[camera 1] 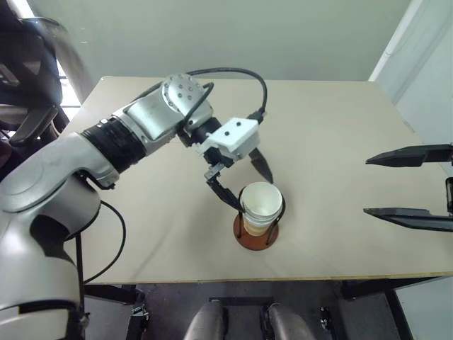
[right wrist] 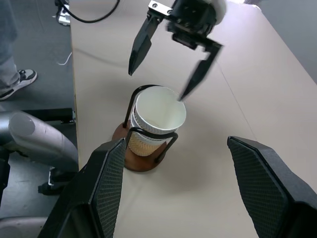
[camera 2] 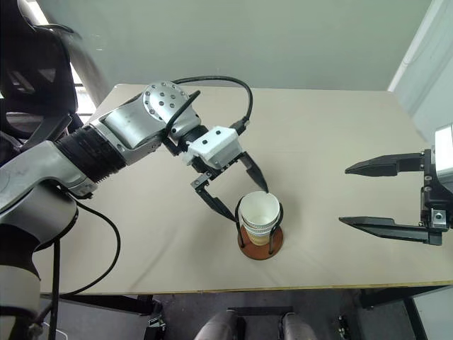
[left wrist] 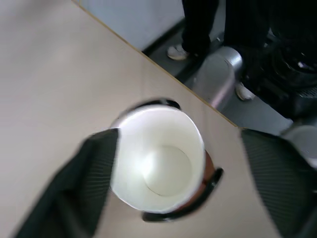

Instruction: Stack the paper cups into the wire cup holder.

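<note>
While the counter (camera 1: 340, 212) is carrying nothing but the task's things, you are looking at a job that seems nearly done. Your left gripper (camera 2: 230, 185) is hanging just above the stack with its jaws spread wide and nothing in them — one finger on each side of the top rim. Your right gripper (camera 2: 368, 195) is waiting well apart to the right, jaws also parted and empty. The wire cup holder (camera 1: 255, 230) is standing near the counter's front edge, and the paper cups (camera 1: 260, 207) are sitting nested inside its loops. The risk is in pulling away: a finger could be catching the rim or a wire loop and tipping the holder — so lift straight up.
</note>
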